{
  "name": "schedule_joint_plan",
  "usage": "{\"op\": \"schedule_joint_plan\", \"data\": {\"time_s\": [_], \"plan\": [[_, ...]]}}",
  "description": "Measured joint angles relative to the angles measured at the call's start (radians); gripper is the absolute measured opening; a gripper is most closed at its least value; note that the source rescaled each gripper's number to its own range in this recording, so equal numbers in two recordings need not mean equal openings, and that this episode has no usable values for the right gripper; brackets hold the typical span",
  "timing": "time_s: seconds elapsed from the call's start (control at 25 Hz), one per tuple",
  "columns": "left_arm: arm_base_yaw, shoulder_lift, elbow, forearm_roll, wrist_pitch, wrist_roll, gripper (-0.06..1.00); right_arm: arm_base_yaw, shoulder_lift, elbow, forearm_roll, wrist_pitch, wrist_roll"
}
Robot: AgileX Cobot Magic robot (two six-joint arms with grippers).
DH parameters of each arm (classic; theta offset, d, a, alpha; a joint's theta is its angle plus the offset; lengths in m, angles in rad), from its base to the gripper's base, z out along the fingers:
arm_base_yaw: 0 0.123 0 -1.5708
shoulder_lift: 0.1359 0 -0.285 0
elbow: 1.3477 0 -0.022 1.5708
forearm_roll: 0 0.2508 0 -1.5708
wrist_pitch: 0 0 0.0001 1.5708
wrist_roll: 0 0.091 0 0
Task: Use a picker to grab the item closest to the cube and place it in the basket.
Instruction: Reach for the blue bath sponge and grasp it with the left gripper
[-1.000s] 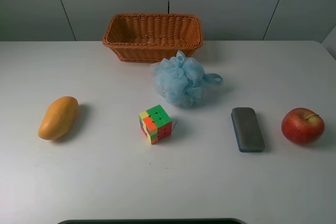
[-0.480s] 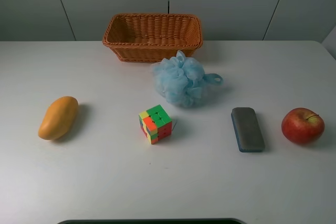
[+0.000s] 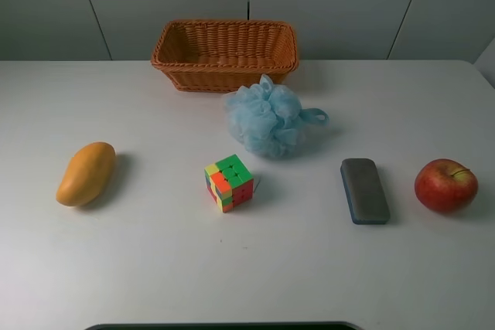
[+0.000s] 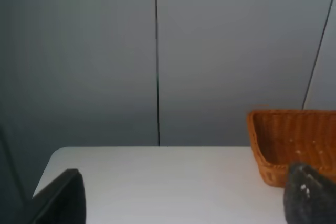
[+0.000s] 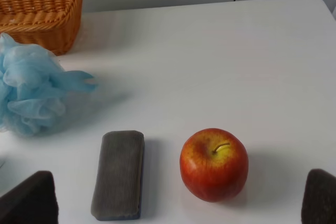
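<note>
A multicoloured cube [image 3: 229, 182] sits at the middle of the white table. A light blue mesh bath pouf [image 3: 267, 117] lies just behind it, the closest item to it, and also shows in the right wrist view [image 5: 31, 90]. The wicker basket [image 3: 224, 53] stands empty at the back and shows in both wrist views [image 4: 294, 145] [image 5: 39, 3]. Neither arm shows in the exterior high view. My left gripper [image 4: 184, 203] is open and empty above the table's left side. My right gripper [image 5: 173, 203] is open and empty, near the eraser and apple.
A yellow mango [image 3: 85, 173] lies at the left. A grey eraser block [image 3: 364, 189] [image 5: 118, 174] and a red apple [image 3: 445, 185] [image 5: 214, 164] lie at the right. A grey panelled wall stands behind the table.
</note>
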Motion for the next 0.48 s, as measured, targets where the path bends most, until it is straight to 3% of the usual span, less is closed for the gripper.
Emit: {"op": "schedule_joint_plan", "data": {"time_s": [0.28, 0.48], "plan": [[-0.008, 0.46, -0.255, -0.168, -0.006, 0.143, 1.0, 0.0, 0.0, 0.0, 0.0, 0.0, 0.0], [-0.181, 0.731, -0.417, -0.171, -0.01, 0.176, 1.0, 0.0, 0.0, 0.0, 0.0, 0.0, 0.0]]}}
